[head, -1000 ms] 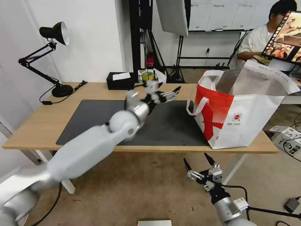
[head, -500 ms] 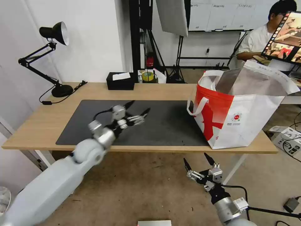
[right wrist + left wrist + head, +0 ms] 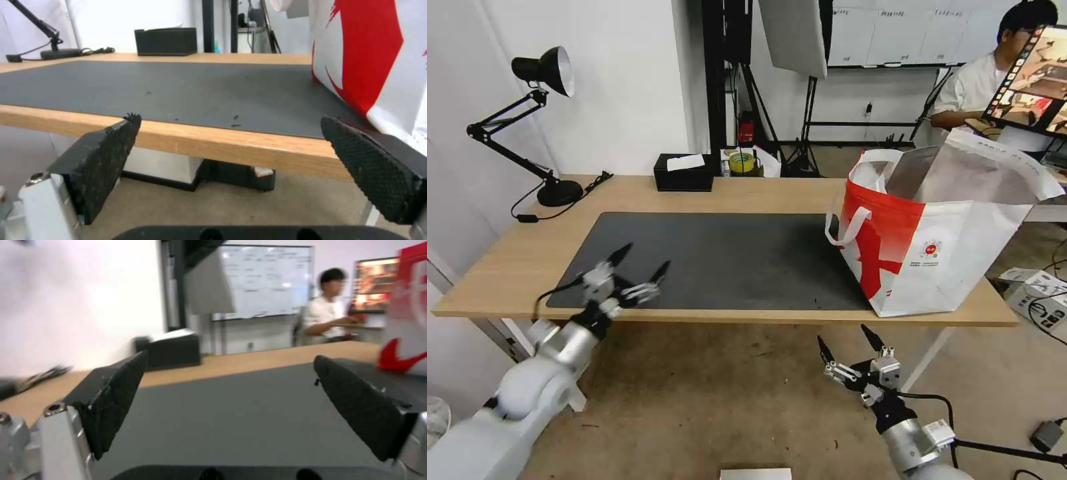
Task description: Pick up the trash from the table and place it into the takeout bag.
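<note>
On the bench (image 3: 514, 260), no trash is visible on the dark mat (image 3: 727, 257); the takeout bag (image 3: 934, 233) stands at its right end. My left fingers (image 3: 639, 268) hover spread and empty over the front left edge, my right fingers (image 3: 854, 343) spread below the front edge. I judge parking clear is best.

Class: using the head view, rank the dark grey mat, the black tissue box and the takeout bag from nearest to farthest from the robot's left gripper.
From the left gripper:
1. Dark grey mat, directly beneath it.
2. Black tissue box, at the table's far edge.
3. Takeout bag, at the table's right end.
</note>
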Tool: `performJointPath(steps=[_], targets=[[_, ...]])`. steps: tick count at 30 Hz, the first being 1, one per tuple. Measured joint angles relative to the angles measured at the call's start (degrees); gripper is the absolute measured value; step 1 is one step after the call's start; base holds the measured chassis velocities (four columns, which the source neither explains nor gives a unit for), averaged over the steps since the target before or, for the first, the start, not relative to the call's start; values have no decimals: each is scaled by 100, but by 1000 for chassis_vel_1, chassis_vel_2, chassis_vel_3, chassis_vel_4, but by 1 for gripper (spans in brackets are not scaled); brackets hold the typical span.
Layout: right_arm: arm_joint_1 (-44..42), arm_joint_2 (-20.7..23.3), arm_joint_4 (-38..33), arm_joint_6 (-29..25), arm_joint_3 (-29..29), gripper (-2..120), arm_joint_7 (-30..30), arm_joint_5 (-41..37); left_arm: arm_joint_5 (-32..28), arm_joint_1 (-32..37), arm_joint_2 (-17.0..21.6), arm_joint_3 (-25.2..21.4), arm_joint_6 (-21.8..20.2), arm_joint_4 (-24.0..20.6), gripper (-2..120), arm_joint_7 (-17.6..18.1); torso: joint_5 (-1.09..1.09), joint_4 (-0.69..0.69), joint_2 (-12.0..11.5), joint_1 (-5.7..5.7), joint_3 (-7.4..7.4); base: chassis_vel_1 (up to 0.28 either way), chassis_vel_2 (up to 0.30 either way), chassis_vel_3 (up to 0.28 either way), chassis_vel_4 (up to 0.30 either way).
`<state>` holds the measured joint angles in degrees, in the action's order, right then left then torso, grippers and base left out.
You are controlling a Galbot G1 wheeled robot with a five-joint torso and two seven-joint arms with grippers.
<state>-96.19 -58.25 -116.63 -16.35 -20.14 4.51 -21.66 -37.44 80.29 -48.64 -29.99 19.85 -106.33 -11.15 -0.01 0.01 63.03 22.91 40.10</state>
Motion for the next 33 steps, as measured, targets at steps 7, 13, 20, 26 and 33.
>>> performJointPath(steps=[7,13,20,26,33], targets=[[0,0,0,0,0,100,0,0,342,1075,-684,-775,377,52,100,366,0,-1,0,0,0,0,0,0,0],[0,0,0,0,0,100,0,0,389,1551,-944,-1018,385,48,100,651,1,-1,0,0,0,0,0,0,0],[0,0,0,0,0,100,0,0,426,1678,-1211,-931,332,95,100,741,0,-1,0,1,0,0,0,0,0],[1,0,0,0,0,100,0,0,432,1663,-1237,-887,247,95,100,741,1,-2,-1,1,1,0,0,0,0],[0,0,-1,0,0,100,0,0,432,1649,-1230,-877,241,92,100,741,1,-2,-1,1,1,0,0,0,0]])
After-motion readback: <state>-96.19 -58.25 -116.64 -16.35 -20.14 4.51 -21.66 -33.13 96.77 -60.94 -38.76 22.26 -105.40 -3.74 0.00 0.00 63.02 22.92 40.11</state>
